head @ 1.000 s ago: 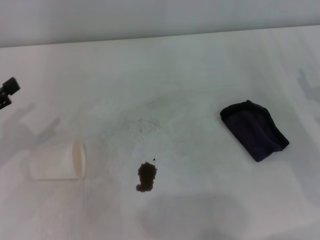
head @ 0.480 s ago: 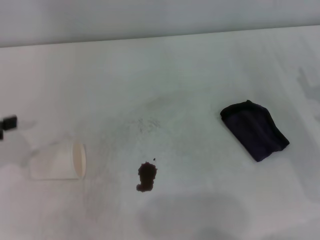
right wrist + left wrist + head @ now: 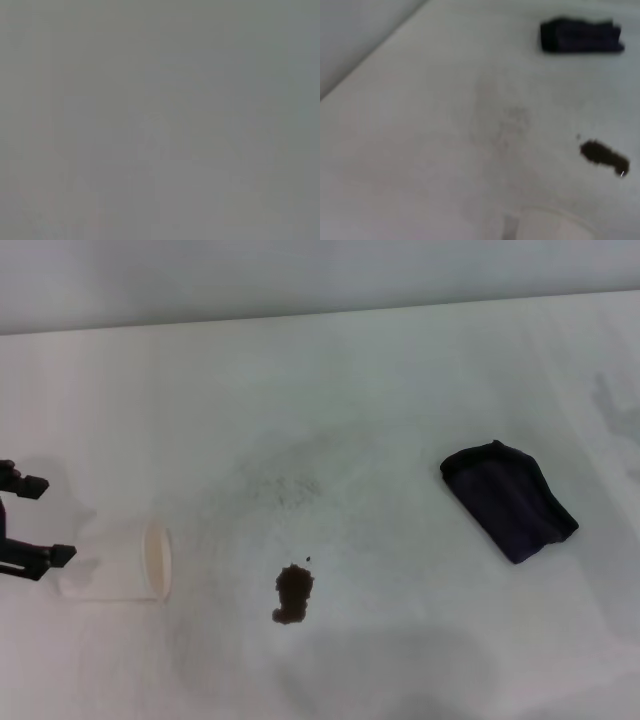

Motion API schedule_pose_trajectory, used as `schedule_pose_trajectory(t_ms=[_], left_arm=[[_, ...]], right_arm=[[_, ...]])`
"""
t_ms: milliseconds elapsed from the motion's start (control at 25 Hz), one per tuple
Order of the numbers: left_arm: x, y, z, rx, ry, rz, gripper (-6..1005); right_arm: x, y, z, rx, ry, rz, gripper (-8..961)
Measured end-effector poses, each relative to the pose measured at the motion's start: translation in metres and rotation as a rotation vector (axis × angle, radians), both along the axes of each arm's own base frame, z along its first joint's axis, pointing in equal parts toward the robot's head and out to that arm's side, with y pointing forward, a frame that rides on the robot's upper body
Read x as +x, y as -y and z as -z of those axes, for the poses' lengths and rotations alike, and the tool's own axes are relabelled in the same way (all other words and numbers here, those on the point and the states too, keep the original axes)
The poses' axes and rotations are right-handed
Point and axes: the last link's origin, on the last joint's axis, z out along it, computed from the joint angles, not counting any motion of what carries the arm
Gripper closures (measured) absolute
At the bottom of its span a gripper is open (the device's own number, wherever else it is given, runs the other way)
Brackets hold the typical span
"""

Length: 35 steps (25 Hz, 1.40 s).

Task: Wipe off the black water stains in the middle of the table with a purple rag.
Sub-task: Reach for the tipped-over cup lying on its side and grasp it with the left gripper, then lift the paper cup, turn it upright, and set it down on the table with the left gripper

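Observation:
The black water stains (image 3: 292, 594) are a small dark blotch with a tiny speck just behind it, on the white table (image 3: 380, 410) at front centre. They also show in the left wrist view (image 3: 604, 156). The purple rag (image 3: 510, 500) lies crumpled to the right, untouched, and shows in the left wrist view (image 3: 581, 35). My left gripper (image 3: 45, 520) is open at the far left edge, its two fingers spread beside the closed end of a tipped-over paper cup. My right gripper is out of view; its wrist view shows only plain grey.
A white paper cup (image 3: 115, 562) lies on its side left of the stain, mouth facing the stain; its rim shows in the left wrist view (image 3: 555, 225). Faint grey smudges (image 3: 290, 485) mark the table centre. The table's back edge meets a grey wall.
My left gripper has moved from the far-left upper area down toward the cup's closed end, and its open fingers now show more fully. Stain, rag and cup have not moved.

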Motion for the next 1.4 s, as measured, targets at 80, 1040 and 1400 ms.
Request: schedule_pose_trajectory(t_ms=[80, 1040, 1400], left_arm=[[0.003, -0.003, 0.004, -0.006, -0.045, 0.021, 123], [0.002, -0.015, 0.083, -0.133, -0.241, 0.196, 122], [0.002, -0.015, 0.096, -0.145, -0.228, 0.205, 127]], right_arm=[[0.000, 0.000, 0.000, 0.000, 0.000, -0.001, 158], [-0.003, -0.006, -0.003, 0.011, 0.002, -0.010, 159], [-0.003, -0.005, -0.003, 0.012, 0.002, -0.006, 159]])
